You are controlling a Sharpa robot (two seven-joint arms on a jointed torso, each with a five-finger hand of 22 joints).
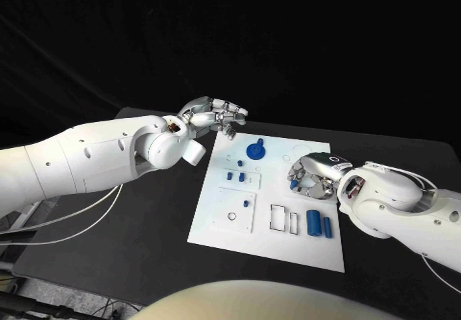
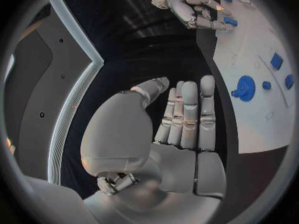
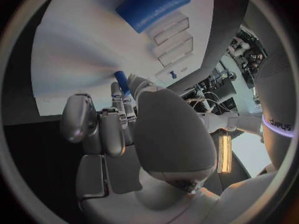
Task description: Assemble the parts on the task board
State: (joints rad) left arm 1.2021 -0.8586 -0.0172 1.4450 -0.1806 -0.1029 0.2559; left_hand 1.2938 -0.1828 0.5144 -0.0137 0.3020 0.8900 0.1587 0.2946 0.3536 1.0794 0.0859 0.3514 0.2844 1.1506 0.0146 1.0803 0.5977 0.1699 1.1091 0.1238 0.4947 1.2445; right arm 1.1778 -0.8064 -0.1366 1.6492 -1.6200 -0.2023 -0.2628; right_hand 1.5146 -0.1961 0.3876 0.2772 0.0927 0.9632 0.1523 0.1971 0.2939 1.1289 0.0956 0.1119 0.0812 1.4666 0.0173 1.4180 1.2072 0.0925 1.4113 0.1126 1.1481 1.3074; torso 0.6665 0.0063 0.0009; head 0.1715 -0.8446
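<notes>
The white task board (image 1: pixel 274 230) lies in the middle of the black table. A round blue part with a knob (image 1: pixel 256 150) (image 2: pixel 244 88) sits near its far edge. Small blue pegs (image 1: pixel 235 177) stand just in front of that part, and another peg (image 1: pixel 247 203) stands in a raised square plate. Two blue cylinders (image 1: pixel 320 224) (image 3: pixel 152 6) lie at the near right. My left hand (image 1: pixel 213 115) (image 2: pixel 187 119) hovers off the board's far left corner, fingers partly curled and close together, holding nothing. My right hand (image 1: pixel 312 177) (image 3: pixel 124 129) hangs over the board's right half and pinches a small blue peg (image 3: pixel 121 79) (image 2: pixel 229 21) at its fingertips.
Two empty rectangular slots (image 1: pixel 280 218) lie beside the cylinders, and a round hole (image 1: pixel 232 216) is in the square plate. Bare black table (image 1: pixel 154 220) lies to the left of the board. White cables (image 1: pixel 86 213) trail under my left arm.
</notes>
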